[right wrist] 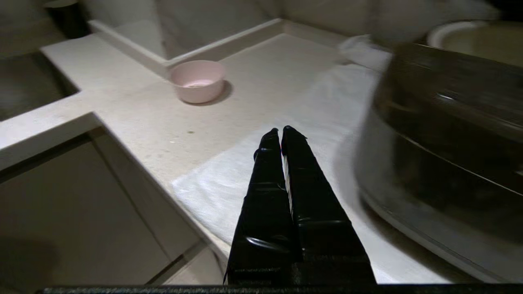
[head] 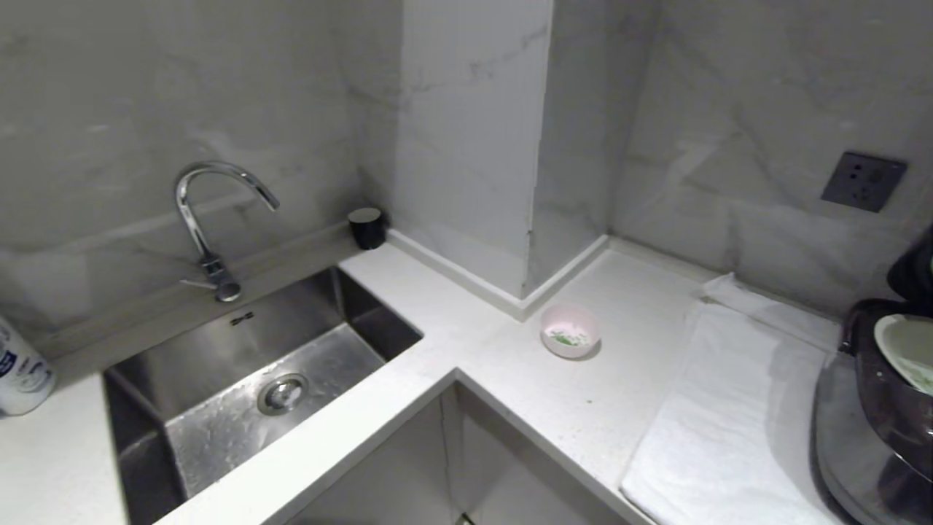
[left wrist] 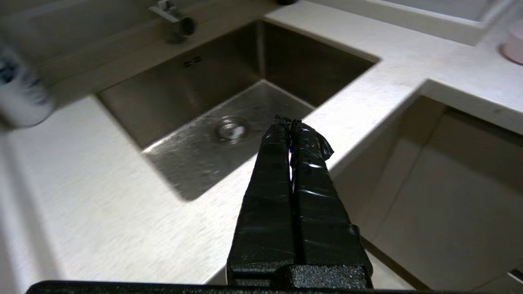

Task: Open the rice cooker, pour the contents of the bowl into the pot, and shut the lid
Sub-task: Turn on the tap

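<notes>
The small pink bowl [head: 570, 332] stands on the white counter near the wall corner, with green bits [head: 565, 337] lying in it. At the far right the dark rice cooker [head: 878, 415] stands on a white towel, cut off by the frame edge. Its white pot [head: 904, 343] shows open from above, and a dark shape over it looks like the raised lid [head: 915, 271]. Neither arm is in the head view. My left gripper [left wrist: 290, 120] is shut and empty, hovering by the counter edge beside the sink. My right gripper [right wrist: 280, 130] is shut and empty over the towel's front edge, between the bowl [right wrist: 198, 81] and the cooker [right wrist: 449, 122].
A steel sink [head: 219, 430] with a curved faucet [head: 208, 219] fills the left. A black cup [head: 367, 227] stands at the wall corner and a white bottle [head: 22, 372] at the far left. The white towel [head: 729, 423] covers the right counter, and a wall socket [head: 864, 181] sits above it.
</notes>
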### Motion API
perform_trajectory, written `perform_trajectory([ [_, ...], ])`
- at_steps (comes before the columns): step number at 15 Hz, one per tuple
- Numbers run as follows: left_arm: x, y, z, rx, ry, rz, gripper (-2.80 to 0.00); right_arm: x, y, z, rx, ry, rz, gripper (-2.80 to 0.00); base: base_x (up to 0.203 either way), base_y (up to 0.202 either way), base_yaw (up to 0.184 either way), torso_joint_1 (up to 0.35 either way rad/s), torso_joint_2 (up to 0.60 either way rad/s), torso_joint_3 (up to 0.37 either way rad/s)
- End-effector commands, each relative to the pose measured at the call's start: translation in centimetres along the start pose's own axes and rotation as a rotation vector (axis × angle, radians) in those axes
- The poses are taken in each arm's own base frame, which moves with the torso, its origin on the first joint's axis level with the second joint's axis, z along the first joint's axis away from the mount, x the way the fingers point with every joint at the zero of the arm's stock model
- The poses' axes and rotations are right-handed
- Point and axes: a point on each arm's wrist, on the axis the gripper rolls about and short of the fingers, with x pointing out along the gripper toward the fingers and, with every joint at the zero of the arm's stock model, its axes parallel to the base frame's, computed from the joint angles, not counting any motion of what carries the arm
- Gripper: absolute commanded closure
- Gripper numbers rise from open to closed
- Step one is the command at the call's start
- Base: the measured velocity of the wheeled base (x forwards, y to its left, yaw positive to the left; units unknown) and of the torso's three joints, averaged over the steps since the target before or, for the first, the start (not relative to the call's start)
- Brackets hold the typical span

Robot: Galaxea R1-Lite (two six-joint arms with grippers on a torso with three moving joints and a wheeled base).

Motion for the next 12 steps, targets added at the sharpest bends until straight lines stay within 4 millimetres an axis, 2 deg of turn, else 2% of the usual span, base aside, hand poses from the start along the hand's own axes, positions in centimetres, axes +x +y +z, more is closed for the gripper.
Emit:
perform_trajectory([
  [1,-0.03,0.00,0.02,0.001,-0.003,0.001,0.00,0.00,0.00,0.00,0.000,0.000,0.000,0.00,-0.002,-0.001,0.155,-0.002,-0.01,0.007],
  [3,-0.03,0.00,0.02,0.001,-0.003,0.001,0.00,0.00,0.00,0.00,0.000,0.000,0.000,0.00,-0.001,-0.006,0.105,0.003,0.00,0.002],
  [12,-0.03,0.00,0.02,0.002,-0.004,-0.001,0.00,0.00,0.00,0.00,0.005,0.000,0.000,0.00,0.000,0.000,0.000,0.000,0.00,0.000],
])
